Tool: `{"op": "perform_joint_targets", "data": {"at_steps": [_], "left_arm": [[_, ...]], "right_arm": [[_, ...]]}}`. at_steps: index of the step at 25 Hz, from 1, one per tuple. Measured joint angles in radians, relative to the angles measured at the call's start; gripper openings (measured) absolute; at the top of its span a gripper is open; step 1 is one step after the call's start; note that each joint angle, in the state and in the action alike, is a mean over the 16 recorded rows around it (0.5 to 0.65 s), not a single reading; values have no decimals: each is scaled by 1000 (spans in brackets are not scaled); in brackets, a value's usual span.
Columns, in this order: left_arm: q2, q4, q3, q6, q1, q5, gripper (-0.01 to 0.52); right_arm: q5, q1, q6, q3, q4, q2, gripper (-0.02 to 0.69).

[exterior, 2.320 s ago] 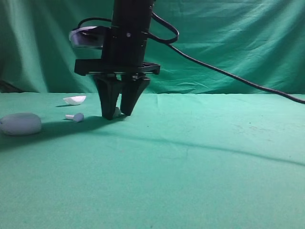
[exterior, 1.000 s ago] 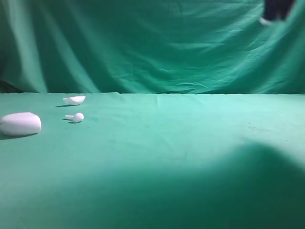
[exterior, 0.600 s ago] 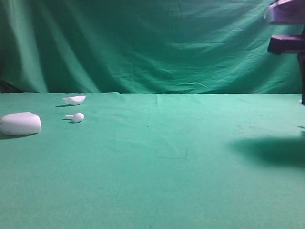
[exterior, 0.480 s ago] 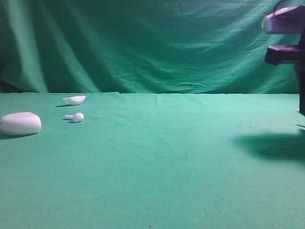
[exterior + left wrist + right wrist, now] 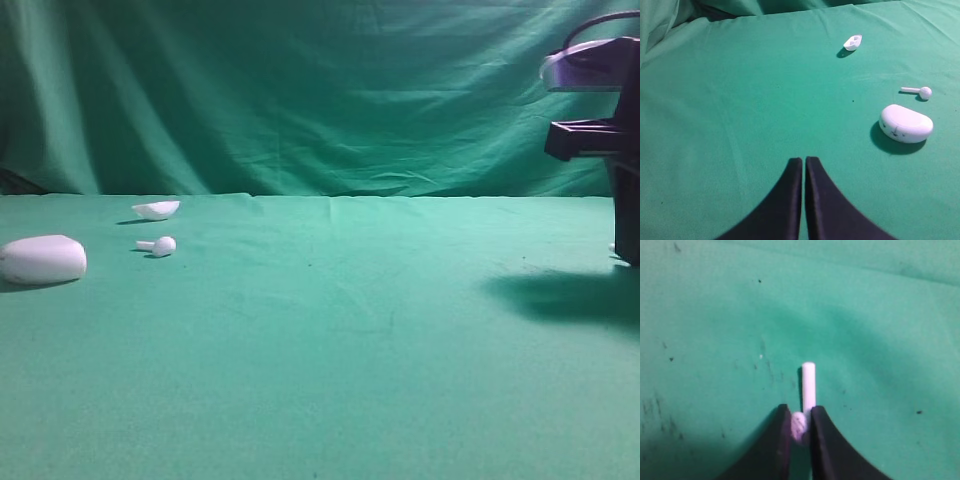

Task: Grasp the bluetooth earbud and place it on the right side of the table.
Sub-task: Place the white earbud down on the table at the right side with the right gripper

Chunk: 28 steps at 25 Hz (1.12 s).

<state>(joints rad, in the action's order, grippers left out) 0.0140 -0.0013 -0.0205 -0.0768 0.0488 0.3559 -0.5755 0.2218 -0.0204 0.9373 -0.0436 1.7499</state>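
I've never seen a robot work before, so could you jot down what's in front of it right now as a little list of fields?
surface: table under green cloth
right claw: shut on the bluetooth earbud, stem pointing out past the tips, at the table's right side
left claw: shut, holding nothing
left side of table: white oval case, plain earbud, small white piece

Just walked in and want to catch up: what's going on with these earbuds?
The right tool is low over the right side of the table, its jaws closed on the head of the bluetooth earbud, stem pointing forward. At the far left lie a white oval case, a second earbud and a small white shell-like piece. The left tool is shut and holds nothing.
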Motion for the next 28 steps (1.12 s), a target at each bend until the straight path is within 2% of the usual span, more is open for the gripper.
{"op": "perform_joint_targets", "data": {"at_steps": [13,17,23,28], "left_arm": [[0,0,0,0,0,0,0],[0,0,0,0,0,0,0],[0,0,0,0,0,0,0],[0,1,0,0,0,0,0]], "right_arm": [[-4,-1,3,4,17,3,293],[-40,-2,4,24,23,-22,329],[-136,-2,9,71,39,-139,327],[-233,-2,12,100,57,-325,249]]}}
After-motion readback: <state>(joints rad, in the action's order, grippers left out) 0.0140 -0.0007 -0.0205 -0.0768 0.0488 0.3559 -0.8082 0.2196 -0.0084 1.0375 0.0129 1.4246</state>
